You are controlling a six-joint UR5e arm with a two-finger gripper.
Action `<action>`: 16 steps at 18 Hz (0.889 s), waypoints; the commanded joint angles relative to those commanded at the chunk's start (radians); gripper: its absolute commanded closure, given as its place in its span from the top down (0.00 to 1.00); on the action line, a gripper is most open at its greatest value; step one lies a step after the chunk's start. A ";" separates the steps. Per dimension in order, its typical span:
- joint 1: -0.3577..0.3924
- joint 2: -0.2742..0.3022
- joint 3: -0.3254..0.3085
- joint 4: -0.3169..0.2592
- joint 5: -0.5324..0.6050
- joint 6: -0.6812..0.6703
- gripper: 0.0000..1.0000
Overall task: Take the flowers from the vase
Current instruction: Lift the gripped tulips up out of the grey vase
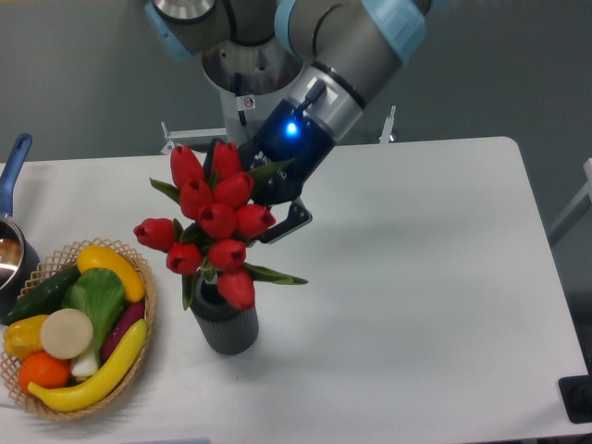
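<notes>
On the white table (416,277), my gripper (268,208) seems clamped on the flowers (217,227), hidden behind buds, vase (225,322) at six o'clock below.

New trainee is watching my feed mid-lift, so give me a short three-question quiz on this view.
1. True or false: the gripper is behind the flowers.
2. What stands directly below the flowers?
A. the basket
B. the vase
C. the pot
3. Fill in: the basket sits at the table's ____ edge in the picture.

Key
1. True; its fingers are mostly hidden by the blooms.
2. B
3. left
</notes>
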 joint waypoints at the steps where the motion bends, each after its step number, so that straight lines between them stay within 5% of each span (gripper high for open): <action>1: 0.006 0.002 0.012 0.000 0.000 -0.018 0.47; 6: 0.073 0.014 0.034 0.000 0.000 -0.032 0.47; 9: 0.176 0.012 0.031 0.002 0.005 0.004 0.47; 16: 0.342 -0.052 0.020 0.006 0.005 0.099 0.47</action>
